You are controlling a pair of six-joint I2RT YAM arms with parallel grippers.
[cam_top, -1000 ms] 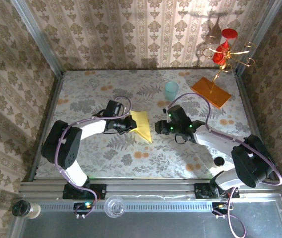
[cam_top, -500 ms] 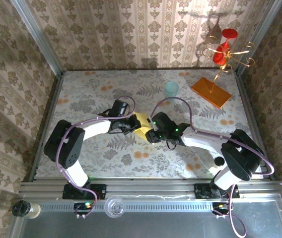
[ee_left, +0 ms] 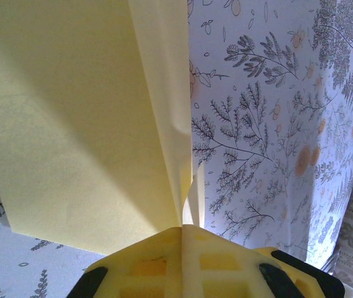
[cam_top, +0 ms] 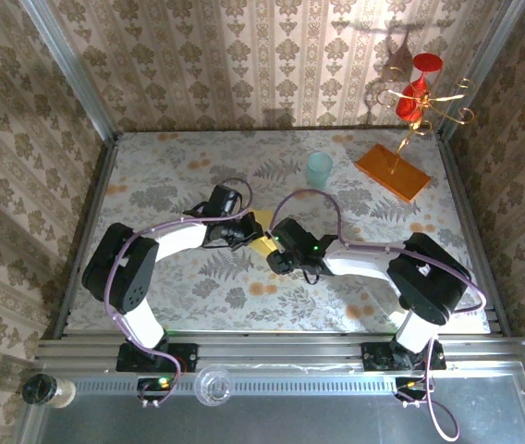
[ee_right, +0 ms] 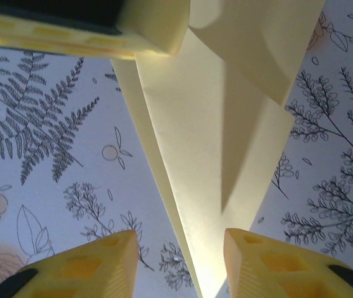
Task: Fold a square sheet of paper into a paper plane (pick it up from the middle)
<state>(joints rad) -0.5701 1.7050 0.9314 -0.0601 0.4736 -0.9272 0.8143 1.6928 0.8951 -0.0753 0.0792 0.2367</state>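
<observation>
The square sheet of paper is now a folded, pointed yellow paper plane [cam_top: 262,242] held just above the middle of the table. My left gripper [cam_top: 240,231] is shut on it; in the left wrist view the fingertips [ee_left: 164,248] pinch the fold while the paper plane [ee_left: 83,124] fans away from them. My right gripper [cam_top: 277,256] meets it from the right. In the right wrist view this gripper [ee_right: 179,251] is open, its jaws on either side of the narrow end of the paper plane [ee_right: 214,155]. The left arm's finger [ee_right: 102,25] shows at the top.
A pale teal cup [cam_top: 319,169] stands at the back centre. An orange slab [cam_top: 393,172] with a gold stand and red ornaments [cam_top: 417,92] sits at the back right. Patterned walls close in the back and both sides.
My right gripper has moved slightly left and down to the paper, and its jaws have narrowed around the pointed end. The left gripper shifted slightly right, still holding the paper.
</observation>
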